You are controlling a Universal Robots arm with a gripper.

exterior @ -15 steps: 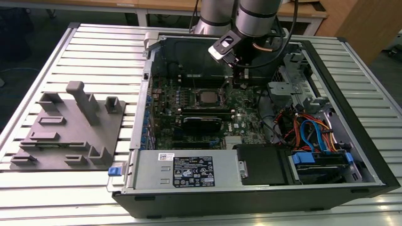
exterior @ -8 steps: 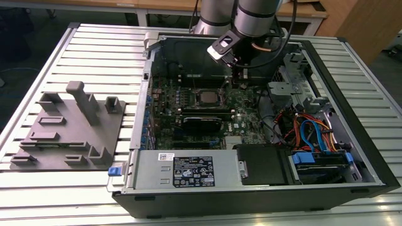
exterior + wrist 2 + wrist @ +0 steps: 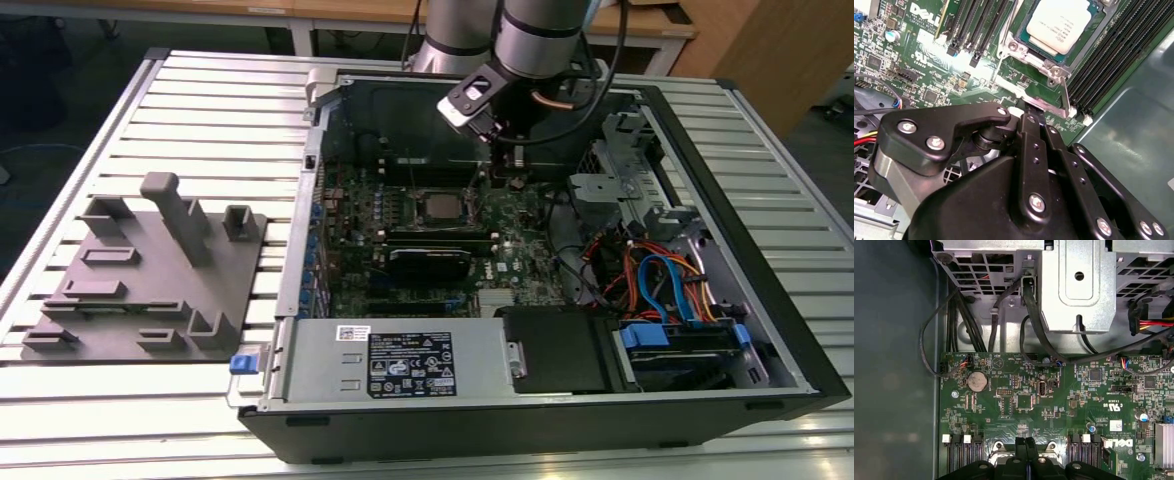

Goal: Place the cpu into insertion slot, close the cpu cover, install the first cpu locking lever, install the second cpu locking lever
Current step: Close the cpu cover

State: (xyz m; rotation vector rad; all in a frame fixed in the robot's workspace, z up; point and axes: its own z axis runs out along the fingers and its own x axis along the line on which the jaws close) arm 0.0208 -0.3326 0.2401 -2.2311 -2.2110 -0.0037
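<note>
Silver-grey cpu point(image 3: 1059, 25) — green motherboard point(image 3: 929, 65), black gripper point(image 3: 1030, 114).

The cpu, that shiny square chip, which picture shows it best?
The second wrist view: the cpu is close, seated in its socket. In the exterior view it is a tiny square on the board. The first wrist view gives the socket's edge beside the end effector.

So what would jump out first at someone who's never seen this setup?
Most likely the open computer case on the slatted table, with the grey arm reaching down into it from the far side. Next, in the second wrist view, the black hand sits at the socket's edge, just short of the silver cpu framed by its metal cover.
</note>
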